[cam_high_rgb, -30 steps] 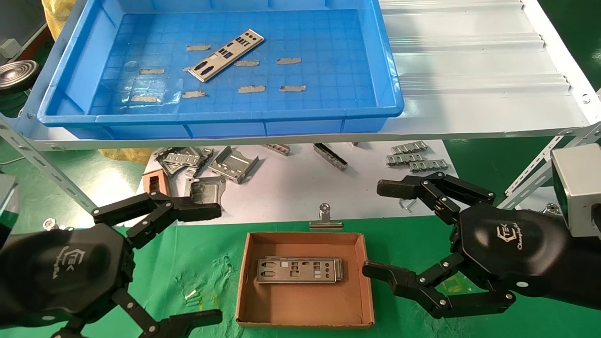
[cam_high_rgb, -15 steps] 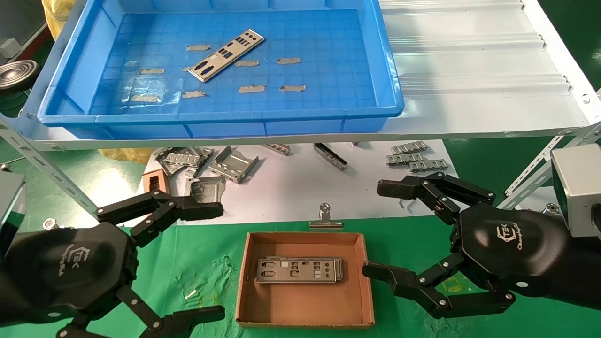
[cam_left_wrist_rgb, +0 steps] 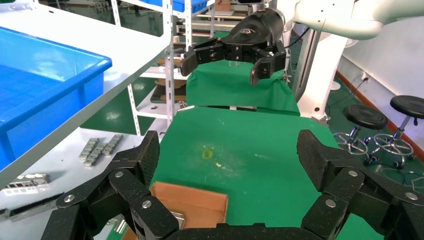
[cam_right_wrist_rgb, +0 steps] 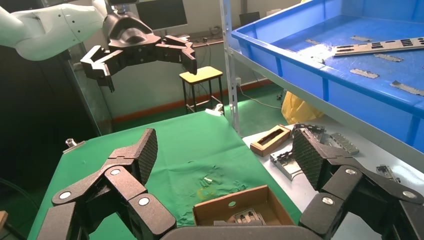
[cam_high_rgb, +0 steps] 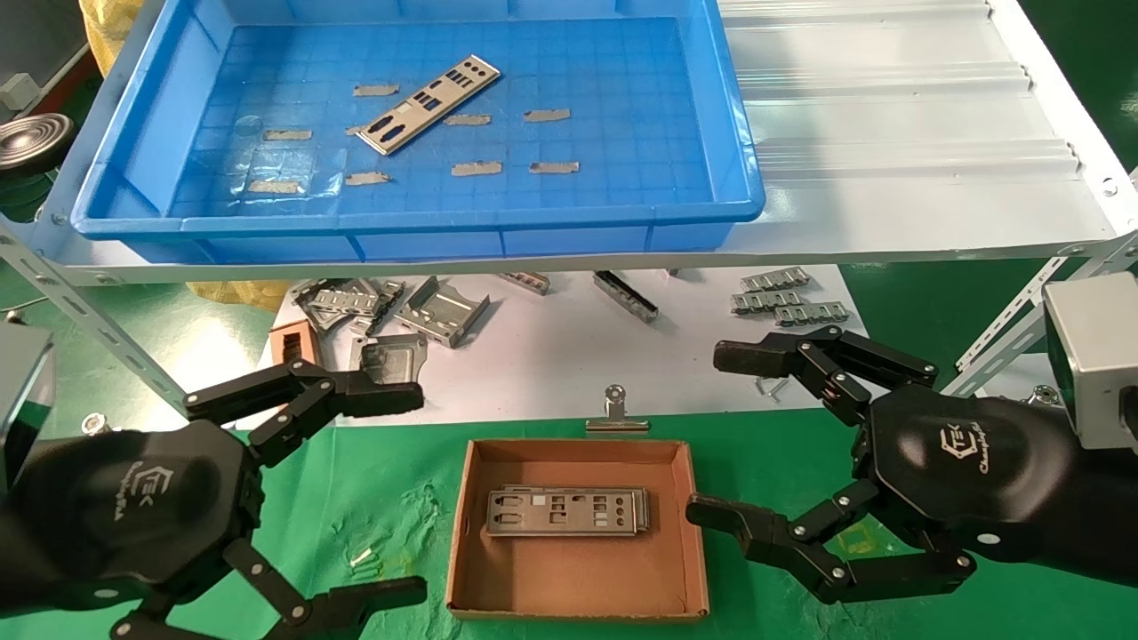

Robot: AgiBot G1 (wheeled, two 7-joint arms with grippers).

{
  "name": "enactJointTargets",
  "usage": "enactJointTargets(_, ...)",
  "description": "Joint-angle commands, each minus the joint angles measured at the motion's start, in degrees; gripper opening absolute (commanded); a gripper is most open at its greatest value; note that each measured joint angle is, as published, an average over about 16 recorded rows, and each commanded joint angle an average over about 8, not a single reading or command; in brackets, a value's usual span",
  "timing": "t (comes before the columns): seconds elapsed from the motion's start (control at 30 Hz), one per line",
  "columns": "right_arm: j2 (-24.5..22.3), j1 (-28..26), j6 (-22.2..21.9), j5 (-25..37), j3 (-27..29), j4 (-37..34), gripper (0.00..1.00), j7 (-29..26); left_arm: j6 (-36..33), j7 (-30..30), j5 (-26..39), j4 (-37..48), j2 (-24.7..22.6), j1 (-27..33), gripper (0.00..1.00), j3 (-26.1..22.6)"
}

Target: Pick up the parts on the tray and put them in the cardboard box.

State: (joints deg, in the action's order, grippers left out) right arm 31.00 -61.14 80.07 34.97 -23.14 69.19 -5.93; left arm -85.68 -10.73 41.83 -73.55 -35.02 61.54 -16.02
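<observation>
Green cloth covers the worktop point(cam_high_rgb: 382, 498); a white shelf point(cam_high_rgb: 889, 178) stands above and beyond it, with steel racking and stools behind in the wrist views.

1. Tray point(cam_high_rgb: 133, 116): rests on the shelf, up and to the robot's left of centre.
2. Remaining part point(cam_high_rgb: 428, 104): one plate lies flat on the tray floor among tape scraps point(cam_high_rgb: 476, 168). Its long axis runs diagonally, near-left to far-right.
3. Cardboard box point(cam_high_rgb: 578, 604): sits on the cloth between both grippers and holds stacked plates point(cam_high_rgb: 565, 512).
4. Left gripper point(cam_high_rgb: 378, 493): hovers beside the box, jaws spread wide, nothing held. Judged the nearer arm to the plate.
5. Right gripper point(cam_high_rgb: 725, 436): hovers at the box's other side, jaws also wide apart and empty.
6. Coming move: reach up and forward over the tray's near wall, jaws turned across the plate's short width.
</observation>
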Motion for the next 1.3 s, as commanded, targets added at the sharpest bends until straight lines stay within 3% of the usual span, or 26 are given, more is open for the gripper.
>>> enactJointTargets(0.03,0.0,0.0,0.0,0.0,0.0,0.0,1.0,0.0,0.0,0.0,0.0,0.0,0.0,0.0,1.0,0.0)
enactJointTargets(1.3,0.0,0.0,0.0,0.0,0.0,0.0,1.0,0.0,0.0,0.1,0.1,0.1,-0.1,0.1,1.0,-0.1)
